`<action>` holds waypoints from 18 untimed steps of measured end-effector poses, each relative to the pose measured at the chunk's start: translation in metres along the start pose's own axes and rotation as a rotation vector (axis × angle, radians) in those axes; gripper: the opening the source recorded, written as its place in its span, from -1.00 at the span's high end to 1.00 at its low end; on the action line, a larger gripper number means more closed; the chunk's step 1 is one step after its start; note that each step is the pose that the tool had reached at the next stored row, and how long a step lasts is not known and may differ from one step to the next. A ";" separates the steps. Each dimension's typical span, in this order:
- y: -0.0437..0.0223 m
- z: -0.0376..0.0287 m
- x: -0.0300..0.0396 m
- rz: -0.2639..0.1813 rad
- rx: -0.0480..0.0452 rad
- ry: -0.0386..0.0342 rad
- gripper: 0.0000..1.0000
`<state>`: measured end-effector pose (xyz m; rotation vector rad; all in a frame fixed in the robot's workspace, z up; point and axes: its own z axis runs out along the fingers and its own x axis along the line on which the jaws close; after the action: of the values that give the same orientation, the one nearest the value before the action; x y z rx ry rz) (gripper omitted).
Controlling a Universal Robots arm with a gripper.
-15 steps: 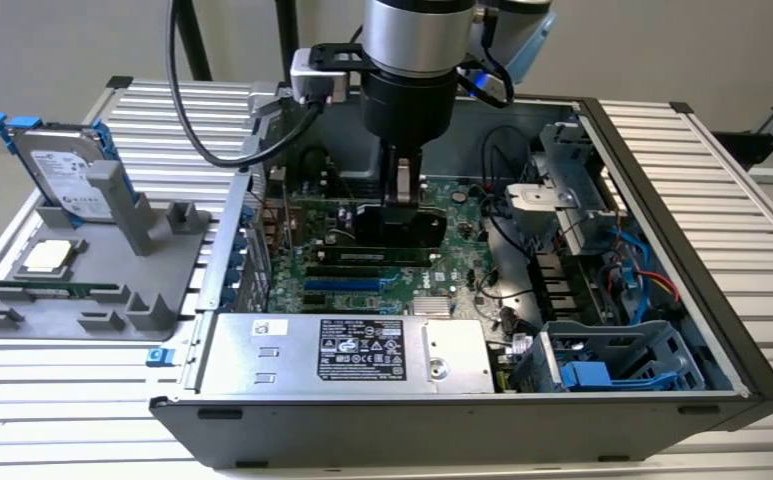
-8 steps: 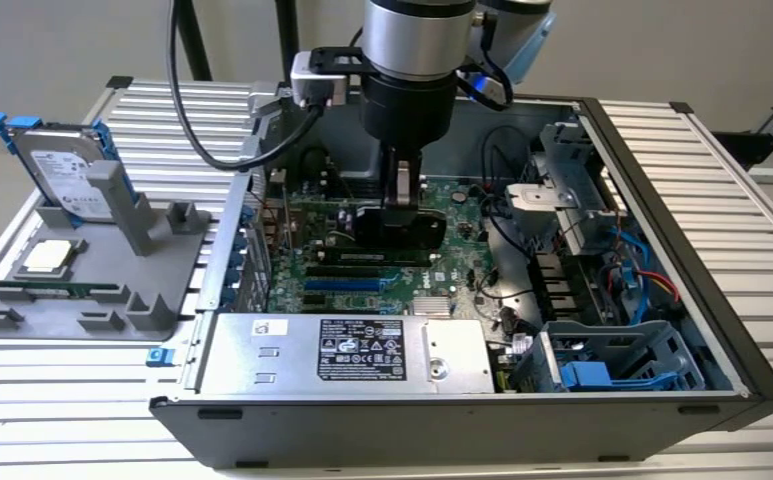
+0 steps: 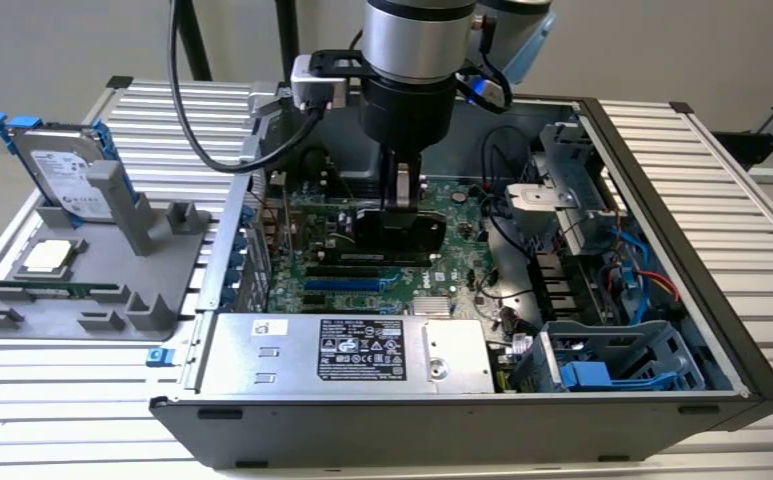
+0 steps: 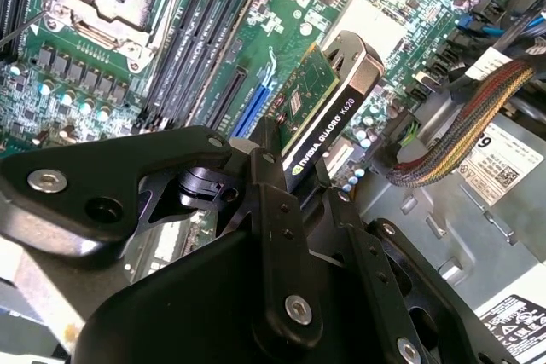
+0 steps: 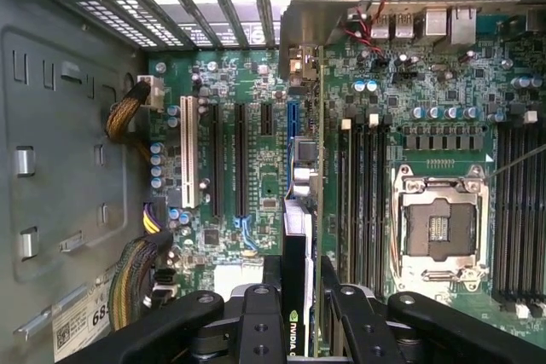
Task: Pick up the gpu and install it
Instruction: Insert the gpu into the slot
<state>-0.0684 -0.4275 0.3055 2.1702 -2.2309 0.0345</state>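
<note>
GPU lifted, not yet seated

The tool is clamped on the gpu, holding it edge-down over the motherboard inside the open computer case; pickup is done, and pressing it into a slot remains.

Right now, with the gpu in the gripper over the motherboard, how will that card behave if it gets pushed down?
The gpu, a thin card held edge-on by the gripper, probably stays stiff lengthwise but could tilt sideways. Its bare circuitry looks fragile, so an off-line push onto the motherboard risks damage.
</note>
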 end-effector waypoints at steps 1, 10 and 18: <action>0.0000 0.0004 0.0000 0.000 0.0001 0.0007 1.00; 0.0000 0.0033 -0.0001 0.000 0.0002 0.0071 1.00; 0.0000 0.0057 -0.0002 0.000 0.0004 0.0117 1.00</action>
<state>-0.0684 -0.4275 0.2998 2.1644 -2.2250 0.0474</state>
